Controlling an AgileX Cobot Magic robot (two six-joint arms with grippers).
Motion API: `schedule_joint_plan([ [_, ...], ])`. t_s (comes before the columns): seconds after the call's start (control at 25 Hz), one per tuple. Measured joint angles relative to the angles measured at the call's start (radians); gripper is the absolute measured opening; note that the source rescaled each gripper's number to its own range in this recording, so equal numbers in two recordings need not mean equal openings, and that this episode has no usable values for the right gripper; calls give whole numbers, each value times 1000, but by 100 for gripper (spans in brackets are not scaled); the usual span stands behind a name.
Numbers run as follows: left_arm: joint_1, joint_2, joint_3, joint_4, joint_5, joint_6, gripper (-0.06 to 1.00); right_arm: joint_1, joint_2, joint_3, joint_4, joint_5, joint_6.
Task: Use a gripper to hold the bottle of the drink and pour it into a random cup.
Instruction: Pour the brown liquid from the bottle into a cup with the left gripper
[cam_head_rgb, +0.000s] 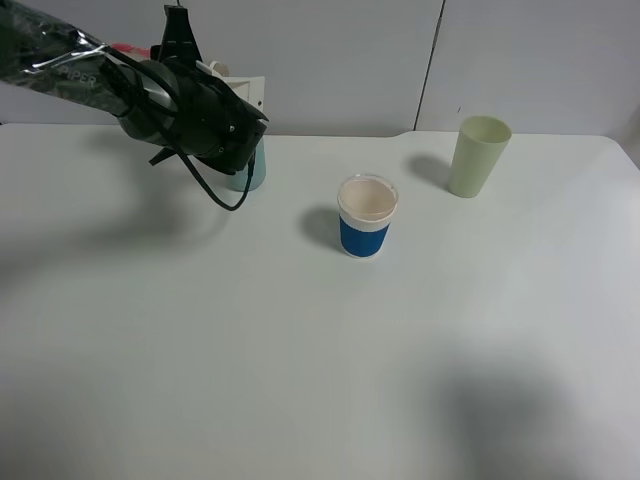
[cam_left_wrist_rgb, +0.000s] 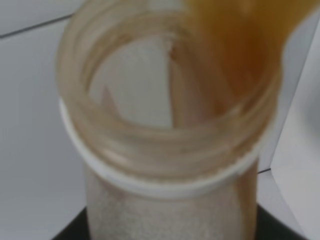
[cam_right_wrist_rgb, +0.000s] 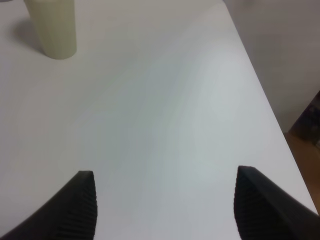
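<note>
At the back left of a white table (cam_head_rgb: 300, 380), the left gripper (cam_head_rgb: 225, 135) hangs over a teal cup (cam_head_rgb: 250, 175). Its bulky black housing and looping cables hide most of the cup's rim from the high camera. The wrist camera on that arm is filled by the bottle (cam_left_wrist_rgb: 170, 165), which is clear, softly ridged plastic with a wide round neck and a white ring (cam_left_wrist_rgb: 165, 187) under the threads. The jaws look pinched on the bottle's body, though only dark slivers of them show beside it. The drink (cam_left_wrist_rgb: 235, 45), a translucent amber-brown, lies along one side of the neck, which suggests the bottle is tipped.

By that evidence the pick-up and the carry to the cup are done and the pour is under way. Whether any liquid has reached the cup cannot be told, because its inside is hidden. What appears left is to empty the bottle and bring it upright.

The right gripper (cam_right_wrist_rgb: 165, 172) is idle, its ribbed black fingertips (cam_right_wrist_rgb: 82, 200) spread wide over bare tabletop with nothing between them. A smooth, tapered pale yellow-green cup (cam_right_wrist_rgb: 52, 27) stands well apart from it. A white cup with a blue band (cam_head_rgb: 366, 215) sits mid-table, its inside pale.
</note>
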Motion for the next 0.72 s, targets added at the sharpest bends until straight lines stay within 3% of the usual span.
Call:
schedule_joint_plan([
  [0.72, 0, 0, 0, 0, 2, 53, 1, 0, 0, 0, 0, 0, 0],
])
